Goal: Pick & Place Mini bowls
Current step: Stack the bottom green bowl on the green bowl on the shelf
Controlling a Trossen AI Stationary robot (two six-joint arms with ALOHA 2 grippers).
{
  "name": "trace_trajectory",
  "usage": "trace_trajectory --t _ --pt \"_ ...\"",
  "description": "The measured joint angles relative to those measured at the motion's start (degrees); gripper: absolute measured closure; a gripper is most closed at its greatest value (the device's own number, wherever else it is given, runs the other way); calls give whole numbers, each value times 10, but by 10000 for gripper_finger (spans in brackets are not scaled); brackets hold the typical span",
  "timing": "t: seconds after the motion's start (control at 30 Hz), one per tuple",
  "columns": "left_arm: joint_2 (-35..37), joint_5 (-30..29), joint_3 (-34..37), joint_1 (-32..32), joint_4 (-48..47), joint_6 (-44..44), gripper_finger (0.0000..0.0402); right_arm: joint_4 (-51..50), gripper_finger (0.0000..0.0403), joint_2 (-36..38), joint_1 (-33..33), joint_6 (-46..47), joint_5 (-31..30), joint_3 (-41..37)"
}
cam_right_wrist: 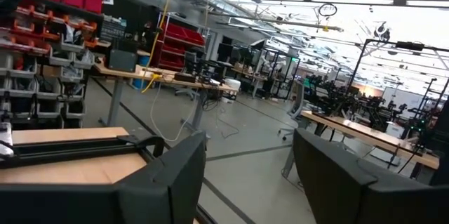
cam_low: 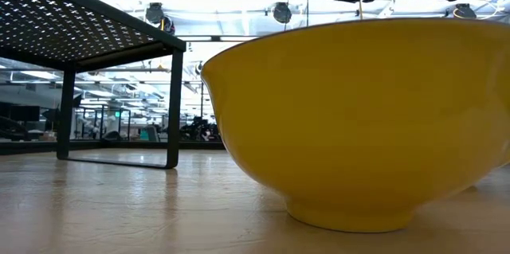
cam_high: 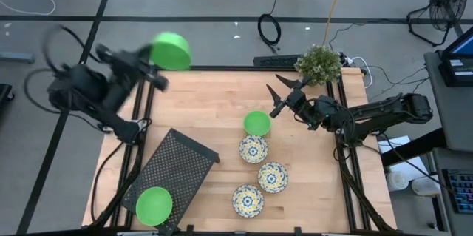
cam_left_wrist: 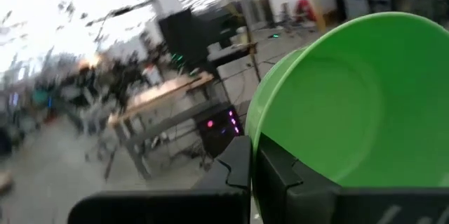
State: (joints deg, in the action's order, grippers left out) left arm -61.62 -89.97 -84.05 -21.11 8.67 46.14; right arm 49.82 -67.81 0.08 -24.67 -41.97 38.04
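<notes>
Your left hand (cam_high: 151, 69) grips a green bowl (cam_high: 171, 51) by its rim, raised over the desk's (cam_high: 207, 99) far left corner. Your right hand (cam_high: 281, 94) hangs wide and empty just beside another green bowl (cam_high: 257, 123). Three patterned bowls (cam_high: 253, 149) sit near it; a third green bowl (cam_high: 154, 205) rests on the mesh tray (cam_high: 177, 163).

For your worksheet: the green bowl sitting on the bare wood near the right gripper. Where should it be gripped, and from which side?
Grip the green bowl by its rim, from above: it sits upright, mouth open, so one finger goes inside the thin wall. The open right gripper is nearest; use the rim away from the patterned bowl.
</notes>
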Motion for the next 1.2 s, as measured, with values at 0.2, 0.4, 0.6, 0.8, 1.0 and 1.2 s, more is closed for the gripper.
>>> trace_trajectory --t 0.2,0.4,0.6,0.8,1.0,1.2 --pt "49 0 0 17 0 -17 397 0 202 0 -4 0 0 0" --pt "59 0 0 -24 0 -40 398 -3 206 0 -9 9 0 0" --pt "50 0 1 -92 0 -37 398 -3 207 0 -9 15 1 0" --pt "51 0 1 -155 12 -66 398 -3 207 0 -9 15 1 0" --pt "50 1 1 -204 61 -101 398 -3 207 0 -9 15 1 0" --pt "47 120 1 -251 62 -161 391 -3 207 0 -9 15 1 0"
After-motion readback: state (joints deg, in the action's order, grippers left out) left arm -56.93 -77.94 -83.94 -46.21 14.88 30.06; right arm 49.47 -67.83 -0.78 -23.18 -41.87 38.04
